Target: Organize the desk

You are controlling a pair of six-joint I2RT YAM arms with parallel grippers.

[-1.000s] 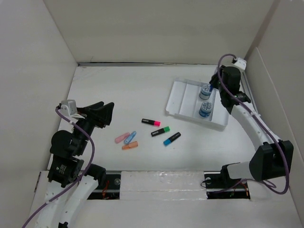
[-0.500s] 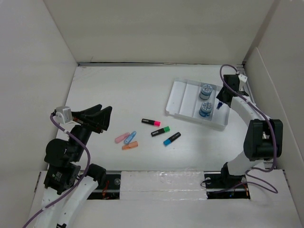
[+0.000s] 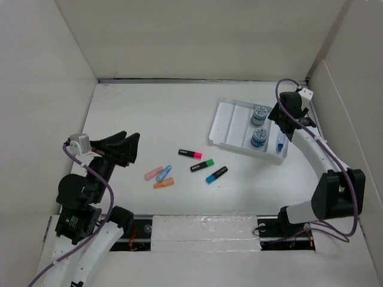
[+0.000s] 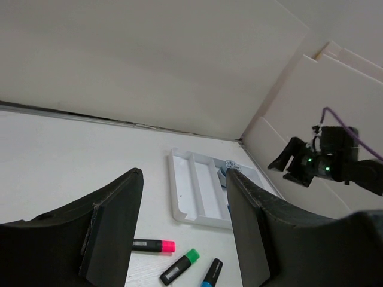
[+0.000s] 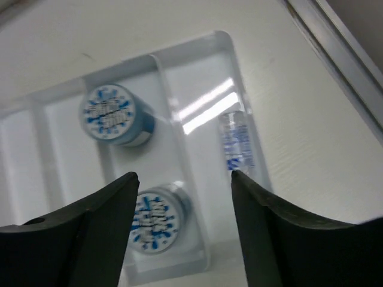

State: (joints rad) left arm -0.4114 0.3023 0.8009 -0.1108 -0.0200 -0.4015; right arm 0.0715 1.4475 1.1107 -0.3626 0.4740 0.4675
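The white desk [image 3: 149, 113] holds a white four-compartment tray [image 3: 230, 122] at the back right. Two blue-and-white tubs [image 3: 259, 112] [image 3: 258, 137] stand in one compartment. A small blue-and-white tube [image 3: 280, 142] lies in the rightmost compartment. My right gripper [image 3: 279, 118] hovers open and empty above the tray; its wrist view shows the tube [image 5: 237, 142] and a tub [image 5: 160, 220] below the gripper [image 5: 182, 233]. Pink [image 3: 190, 154], green [image 3: 202, 165] and blue [image 3: 216, 174] highlighters lie mid-desk. My left gripper [image 3: 122, 146] is open and empty, raised at the left.
Three small pieces, pink [image 3: 154, 173], blue [image 3: 163, 173] and orange [image 3: 163, 183], lie left of the highlighters. Tall off-white panels wall the desk. The left wrist view shows the tray [image 4: 191, 191] and pink highlighter [image 4: 152, 245] ahead.
The right gripper let go of the blue-and-white tube, which now lies in the tray's rightmost compartment, and the gripper drew back above it. The left arm shifted a little.
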